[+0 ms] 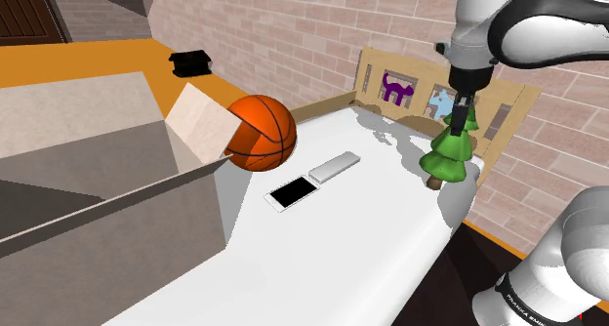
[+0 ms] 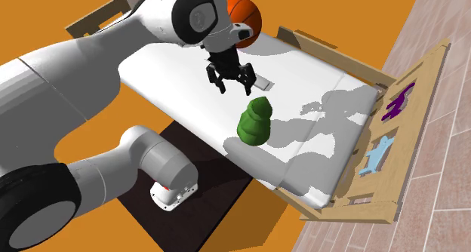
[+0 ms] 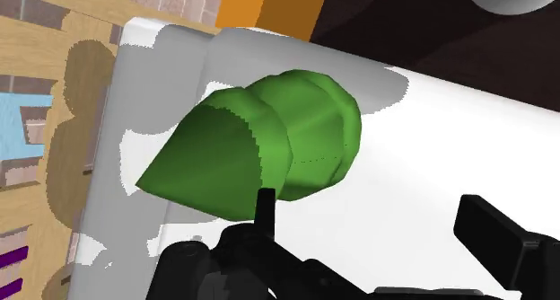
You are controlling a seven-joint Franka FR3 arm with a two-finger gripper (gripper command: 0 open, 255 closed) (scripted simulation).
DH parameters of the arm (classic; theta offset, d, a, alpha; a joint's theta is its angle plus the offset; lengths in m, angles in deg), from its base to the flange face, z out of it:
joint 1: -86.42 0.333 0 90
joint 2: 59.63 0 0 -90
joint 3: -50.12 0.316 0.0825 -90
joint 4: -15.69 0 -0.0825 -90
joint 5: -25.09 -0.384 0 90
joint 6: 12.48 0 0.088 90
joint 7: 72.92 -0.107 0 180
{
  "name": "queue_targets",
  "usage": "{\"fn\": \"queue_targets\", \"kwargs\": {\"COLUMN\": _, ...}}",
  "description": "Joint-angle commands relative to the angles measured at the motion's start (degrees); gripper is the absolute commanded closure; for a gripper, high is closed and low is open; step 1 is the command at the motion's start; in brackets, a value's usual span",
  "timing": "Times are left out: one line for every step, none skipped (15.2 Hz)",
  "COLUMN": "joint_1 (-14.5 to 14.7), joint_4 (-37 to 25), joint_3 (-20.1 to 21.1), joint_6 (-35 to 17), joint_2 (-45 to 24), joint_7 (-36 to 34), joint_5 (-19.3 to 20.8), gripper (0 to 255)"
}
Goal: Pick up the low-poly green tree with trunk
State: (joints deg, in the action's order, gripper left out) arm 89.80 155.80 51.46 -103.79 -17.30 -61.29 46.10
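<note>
Wrist view shows the fingers (image 3: 498,244) spread wide and empty just above the green tree (image 3: 269,145), so they should probably descend centred on its upper tiers before closing.

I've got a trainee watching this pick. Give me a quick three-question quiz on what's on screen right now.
1. True or false: the gripper is shut on the green tree.
2. What lies right beside the phone on the white bed? A) a grey flat bar B) a mug C) a spoon
3. Is the tree standing upright or lying on its side?
Key: 1 false, the gripper is open, above the tree. 2 A. 3 upright.
</note>
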Motion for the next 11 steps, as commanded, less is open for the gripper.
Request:
{"fn": "queue_targets", "kwargs": {"joint_1": 1.0, "joint_4": 2.0, "joint_3": 1.2, "joint_6": -0.9, "joint_2": 0.0, "joint_7": 7.5, "joint_5": 9.3, "gripper": 0}}
{"fn": "queue_targets", "kwargs": {"joint_1": 1.3, "joint_4": 3.2, "joint_3": 1.6, "joint_6": -1.8, "joint_2": 0.4, "joint_7": 11.1, "joint_5": 13.7, "gripper": 0}}
{"fn": "queue_targets", "kwargs": {"joint_1": 1.7, "joint_4": 4.5, "joint_3": 1.8, "joint_6": -3.0, "joint_2": 0.8, "joint_7": 14.7, "joint_5": 18.2, "gripper": 0}}
{"fn": "queue_targets", "kwargs": {"joint_1": 2.1, "joint_4": 6.0, "joint_3": 1.9, "joint_6": -4.5, "joint_2": 1.4, "joint_7": 18.1, "joint_5": 22.8, "gripper": 0}}
{"fn": "queue_targets", "kwargs": {"joint_1": 2.1, "joint_4": 6.4, "joint_3": 1.9, "joint_6": -5.1, "joint_2": 1.6, "joint_7": 19.3, "joint_5": 24.3, "gripper": 0}}
{"fn": "queue_targets", "kwargs": {"joint_1": 2.1, "joint_4": 7.1, "joint_3": 1.9, "joint_6": -5.6, "joint_2": 1.6, "joint_7": 18.8, "joint_5": 24.3, "gripper": 0}}
{"fn": "queue_targets", "kwargs": {"joint_1": 2.1, "joint_4": 7.8, "joint_3": 1.8, "joint_6": -6.1, "joint_2": 1.5, "joint_7": 18.3, "joint_5": 24.5, "gripper": 0}}
{"fn": "queue_targets", "kwargs": {"joint_1": 2.1, "joint_4": 8.4, "joint_3": 1.8, "joint_6": -6.6, "joint_2": 1.5, "joint_7": 17.8, "joint_5": 24.6, "gripper": 0}}
{"fn": "queue_targets", "kwargs": {"joint_1": 2.1, "joint_4": 9.1, "joint_3": 1.7, "joint_6": -7.2, "joint_2": 1.4, "joint_7": 17.3, "joint_5": 24.7, "gripper": 0}}
{"fn": "queue_targets", "kwargs": {"joint_1": 2.1, "joint_4": 9.7, "joint_3": 1.7, "joint_6": -7.7, "joint_2": 1.3, "joint_7": 16.8, "joint_5": 24.8, "gripper": 0}}
{"fn": "queue_targets", "kwargs": {"joint_1": 2.1, "joint_4": 10.3, "joint_3": 1.6, "joint_6": -8.2, "joint_2": 1.2, "joint_7": 16.3, "joint_5": 25.0, "gripper": 0}}
